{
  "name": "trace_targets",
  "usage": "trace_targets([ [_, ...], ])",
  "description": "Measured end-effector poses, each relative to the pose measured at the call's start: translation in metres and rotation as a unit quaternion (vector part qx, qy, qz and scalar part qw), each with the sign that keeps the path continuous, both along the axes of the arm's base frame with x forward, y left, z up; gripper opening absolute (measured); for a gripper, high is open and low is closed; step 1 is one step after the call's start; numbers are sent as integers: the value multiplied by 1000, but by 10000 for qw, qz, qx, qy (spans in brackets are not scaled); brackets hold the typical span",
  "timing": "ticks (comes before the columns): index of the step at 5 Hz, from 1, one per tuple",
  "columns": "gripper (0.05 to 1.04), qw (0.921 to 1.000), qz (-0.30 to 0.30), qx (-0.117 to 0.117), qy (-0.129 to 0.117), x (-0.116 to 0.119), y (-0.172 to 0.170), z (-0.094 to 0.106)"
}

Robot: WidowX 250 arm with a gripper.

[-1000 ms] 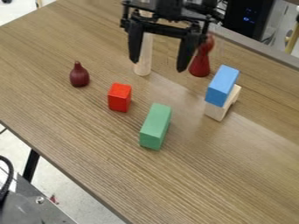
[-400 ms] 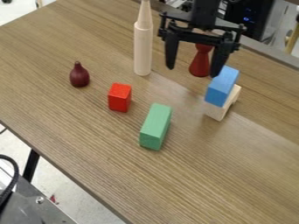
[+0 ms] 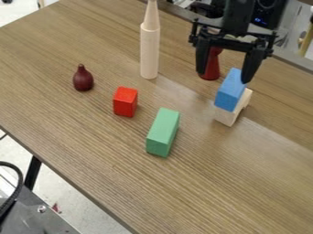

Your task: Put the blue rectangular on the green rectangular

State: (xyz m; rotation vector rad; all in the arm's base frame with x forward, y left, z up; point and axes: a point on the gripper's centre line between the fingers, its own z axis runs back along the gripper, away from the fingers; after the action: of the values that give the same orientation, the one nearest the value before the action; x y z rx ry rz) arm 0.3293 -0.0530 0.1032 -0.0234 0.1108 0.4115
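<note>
Wood-grain table (image 3: 92, 146), pale floor (image 3: 74, 202) below, blue block (image 3: 229, 93) on cream block (image 3: 226, 117), jaws (empty) wide apart above

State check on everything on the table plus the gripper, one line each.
gripper: open, holding nothing
blue block: resting on pale block
pale block: on table, under blue
green block: lying flat, top bare
red block: on table
maroon bulb: upright
dark red piece: upright
pale cylinder: upright, cone on top
</note>
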Motion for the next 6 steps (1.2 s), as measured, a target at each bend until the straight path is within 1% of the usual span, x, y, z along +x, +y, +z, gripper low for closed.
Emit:
trace_targets([
  [1, 999, 9999, -94, 1, -47, 9, -7, -2],
  [2, 999, 9997, -216, 18, -99, 11, -11, -3],
  [3, 999, 9983, -542, 32, -193, 14, -10, -4],
  [4, 999, 9950, -974, 85, -206, 13, -7, -9],
  [5, 999, 9930, -1171, 94, -151, 10, -5, -17],
  [6, 999, 9926, -1211, 63, -75, 9, -6, -27],
])
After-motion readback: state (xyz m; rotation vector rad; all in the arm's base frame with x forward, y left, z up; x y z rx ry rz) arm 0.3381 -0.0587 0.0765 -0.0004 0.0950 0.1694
